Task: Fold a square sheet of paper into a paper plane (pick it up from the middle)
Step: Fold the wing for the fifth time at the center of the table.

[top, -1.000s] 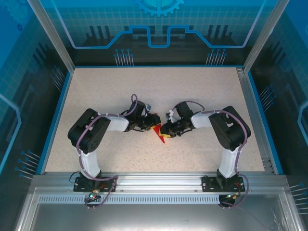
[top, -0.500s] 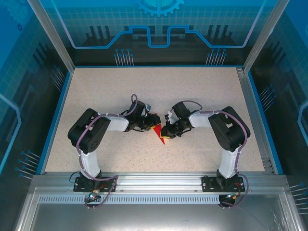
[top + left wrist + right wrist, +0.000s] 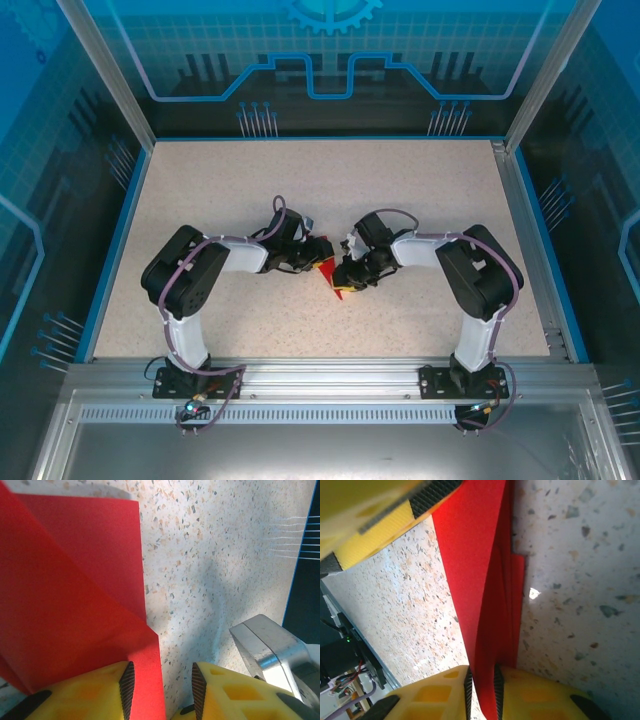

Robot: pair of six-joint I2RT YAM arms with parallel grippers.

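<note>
From above, the folded red paper lies mid-counter, between both arms' jaws. Left wrist: the left jaws stand part-open, astride one edge of the paper. Right wrist: the right jaws are narrow, astride the paper's fold.

place: robot test cell — a lab rig | enclosure: blue circuit-print panels on aluminium posts, walling three sides | base: speckled table, blue-edged, with a slotted aluminium rail along its near edge | kit: left arm and right arm bolted to the rail — cables looped at their bases
</note>
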